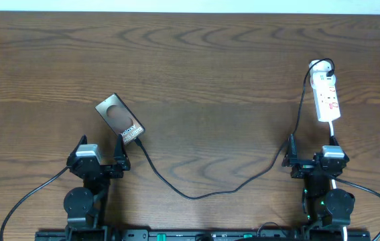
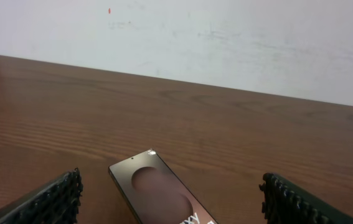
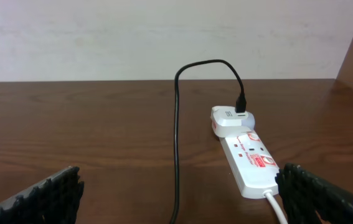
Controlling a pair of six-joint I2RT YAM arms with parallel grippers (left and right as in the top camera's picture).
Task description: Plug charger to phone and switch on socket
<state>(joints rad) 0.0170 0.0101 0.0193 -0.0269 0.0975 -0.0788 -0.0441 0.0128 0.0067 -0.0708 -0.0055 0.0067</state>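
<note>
noted phone (image 1: 120,117) at 1 o'clock of left jaws, charger (image 1: 193,196) tip at its near end. spotted socket (image 1: 326,97) at 12 o'clock of right jaws, lying 12-to-6, nearer that arm. saw both jaws spread wide, empty.

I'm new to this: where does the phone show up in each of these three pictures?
Overhead: the phone lies left of centre, turned diagonally.
Left wrist: the phone is at bottom centre, cut off by the lower edge.
Right wrist: not in it.
Shared landmark: the brown wooden table appears in all three.
</note>
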